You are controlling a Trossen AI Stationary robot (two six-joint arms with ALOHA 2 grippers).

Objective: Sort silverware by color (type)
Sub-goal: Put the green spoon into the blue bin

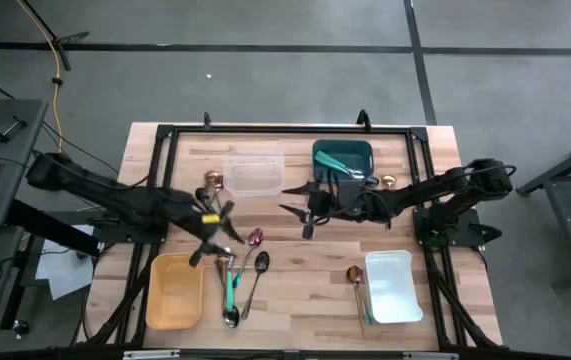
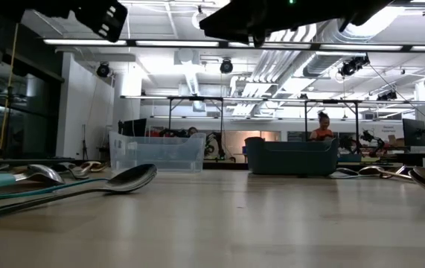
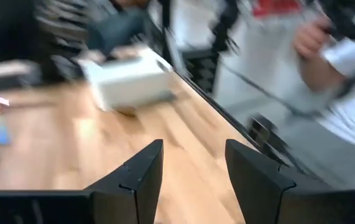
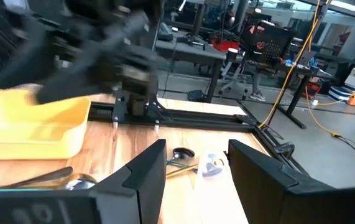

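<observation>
Loose silverware lies on the table's near left: a pink spoon (image 1: pixel 255 238), a black spoon (image 1: pixel 259 266) and a teal-handled utensil (image 1: pixel 230 290). One gold spoon (image 1: pixel 212 180) lies by the clear container (image 1: pixel 253 172), and another (image 1: pixel 355 276) lies by the white container (image 1: pixel 393 286). Teal utensils rest in the teal container (image 1: pixel 343 160). My left gripper (image 1: pixel 223 232) hangs open above the pile, nothing between its fingers (image 3: pixel 146 171). My right gripper (image 1: pixel 293 200) hangs open over mid-table, pointing toward the table's left, also empty (image 4: pixel 196 149).
A yellow container (image 1: pixel 175 290) stands at the near left, beside the pile. A small gold piece (image 1: pixel 388 182) lies right of the teal container. A black frame (image 1: pixel 285 130) runs around the table top. Bare wood lies at the near middle (image 1: pixel 305 290). A person shows in the left wrist view.
</observation>
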